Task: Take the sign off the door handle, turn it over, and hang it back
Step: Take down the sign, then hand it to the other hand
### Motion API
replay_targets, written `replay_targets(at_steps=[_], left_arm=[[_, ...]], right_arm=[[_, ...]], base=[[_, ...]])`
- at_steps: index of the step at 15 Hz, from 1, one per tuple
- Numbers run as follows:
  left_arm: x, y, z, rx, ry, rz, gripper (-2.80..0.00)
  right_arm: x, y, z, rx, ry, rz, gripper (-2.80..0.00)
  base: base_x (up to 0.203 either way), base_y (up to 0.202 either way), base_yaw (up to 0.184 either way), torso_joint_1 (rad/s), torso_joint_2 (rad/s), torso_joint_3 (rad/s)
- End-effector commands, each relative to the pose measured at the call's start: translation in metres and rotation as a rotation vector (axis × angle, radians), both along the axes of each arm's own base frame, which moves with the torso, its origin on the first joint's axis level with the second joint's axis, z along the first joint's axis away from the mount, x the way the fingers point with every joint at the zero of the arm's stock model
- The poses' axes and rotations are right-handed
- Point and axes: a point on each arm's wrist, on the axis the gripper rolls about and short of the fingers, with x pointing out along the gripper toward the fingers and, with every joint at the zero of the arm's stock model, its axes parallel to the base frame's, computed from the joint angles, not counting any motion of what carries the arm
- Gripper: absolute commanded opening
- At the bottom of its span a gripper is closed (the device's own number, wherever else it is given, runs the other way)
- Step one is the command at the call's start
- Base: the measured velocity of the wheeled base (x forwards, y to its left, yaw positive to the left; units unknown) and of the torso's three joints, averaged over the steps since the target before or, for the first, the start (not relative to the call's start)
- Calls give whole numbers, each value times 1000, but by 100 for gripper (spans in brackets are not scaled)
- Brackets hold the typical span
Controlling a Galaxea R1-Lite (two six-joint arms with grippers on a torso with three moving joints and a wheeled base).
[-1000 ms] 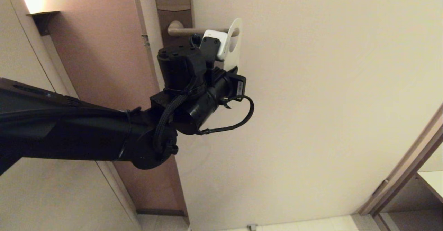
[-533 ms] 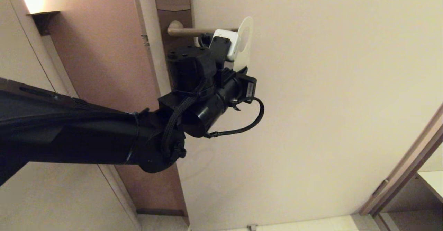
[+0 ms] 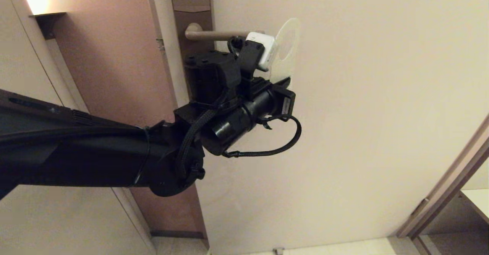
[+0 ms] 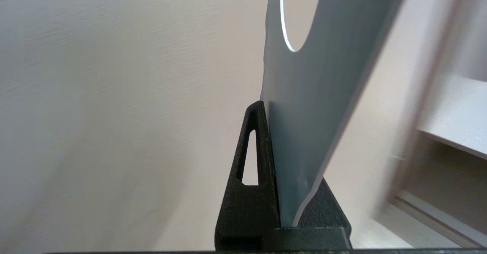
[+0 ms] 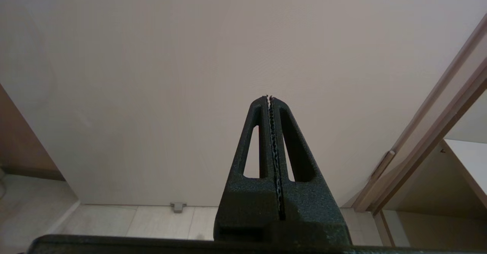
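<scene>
1. The door [image 3: 363, 113] is a broad, pale, plain panel that fills most of the head view, with a brown frame strip along its left edge.
2. The left arm [image 3: 76, 151] reaches in from the left side and up toward the handle, its black wrist carrying a looped cable.
3. The lock plate [image 3: 195, 21] is a tall brown strip at the top of the door's left edge.
4. The door handle [image 3: 214, 35] is a slim beige lever that juts level from the plate toward the right; its far end is hidden behind the white wrist camera.
5. The sign [image 3: 284, 50] stands just right of the handle's end, clear of the lever as far as the head view shows, with its oval hole uppermost. In the left wrist view its blue-grey face [image 4: 315, 105] shows.
6. The left end effector [image 4: 279, 193] is clenched on the sign's lower edge.
7. The right end effector [image 5: 271, 101] is clenched on nothing, pointing at the bare door low down.
</scene>
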Motion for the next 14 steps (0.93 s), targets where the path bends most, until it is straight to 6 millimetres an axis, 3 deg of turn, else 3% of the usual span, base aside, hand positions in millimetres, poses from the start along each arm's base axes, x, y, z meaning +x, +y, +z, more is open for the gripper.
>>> replay_targets(at_steps=[1, 7, 14], left_arm=[[-6, 3, 7, -4, -24, -115, -280], [-21, 12, 23, -83, 16, -404, -280], [-50, 38, 11, -90, 203, -628, -280]], right_arm=[[0, 0, 0, -1, 1, 1, -280], [0, 0, 0, -1, 1, 1, -280], [0, 0, 0, -1, 1, 1, -280]], base=[[0, 0, 0, 0, 0, 0], [0, 0, 0, 0, 0, 0], [0, 0, 0, 0, 0, 0]])
